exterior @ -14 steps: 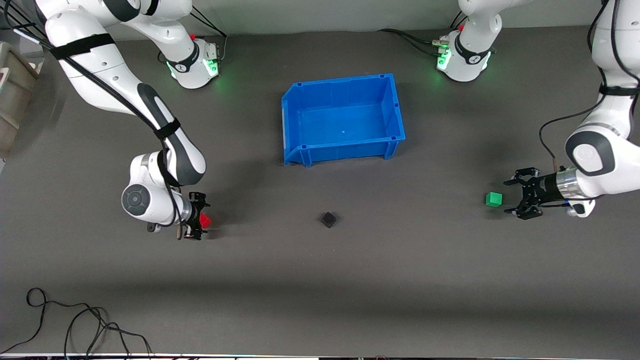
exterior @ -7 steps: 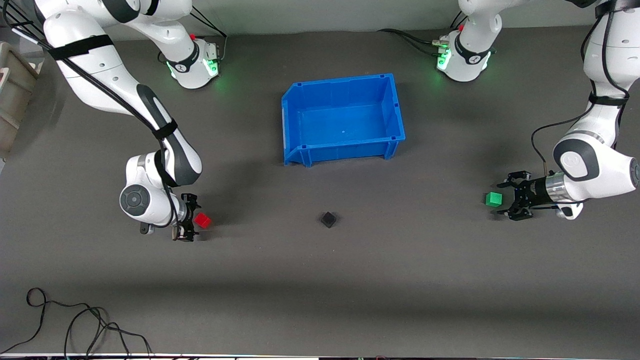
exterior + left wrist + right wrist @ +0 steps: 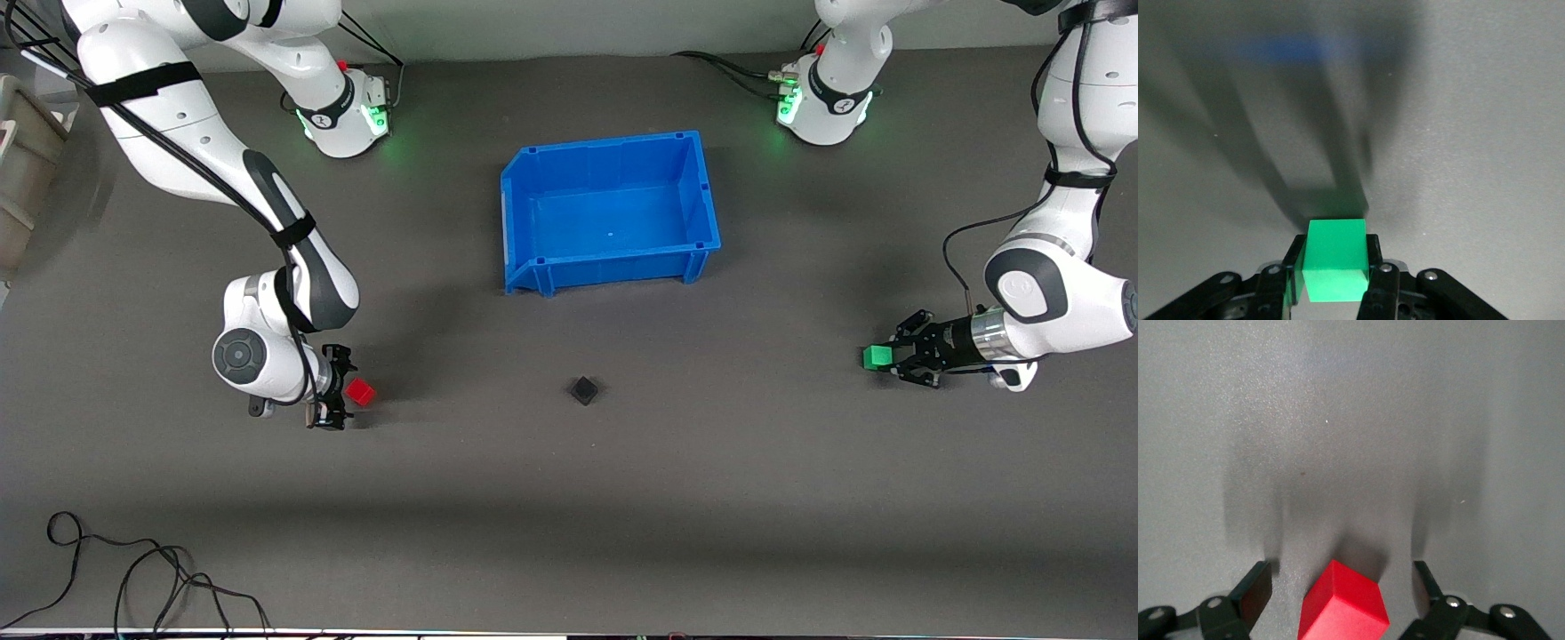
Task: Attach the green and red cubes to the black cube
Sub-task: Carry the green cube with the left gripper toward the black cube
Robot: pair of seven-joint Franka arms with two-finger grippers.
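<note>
Left claw [image 3: 892, 363] sits low at the left arm's end of the surface [image 3: 765, 498], its fingers pressed against two opposite sides of the green cube [image 3: 877, 356]; in the left wrist view the green cube [image 3: 1335, 259] fills the gap between the pads, so the grip looks made, though the cube appears not yet lifted off the surface. Right claw [image 3: 339, 398] is down at the right arm's end, spread wide with the red cube [image 3: 360, 391] lying between its fingers but touching neither; the right wrist view shows the red cube [image 3: 1344, 603] skewed on the surface with clear gaps to each finger.

Black cube [image 3: 584, 389] rests alone near the middle of the surface, well apart from both coloured cubes and nearer to the front camera than the blue bin [image 3: 610, 264], which holds nothing visible.

By my reading, the task is in its early stage: nothing is attached. One cube is gripped, the other only straddled. What remains is closing on the red cube, carrying both cubes in to the black one, and joining them to it.

Count: three cubes, one each of green, red and black; one blue bin; two arms, each with one claw, both working.
</note>
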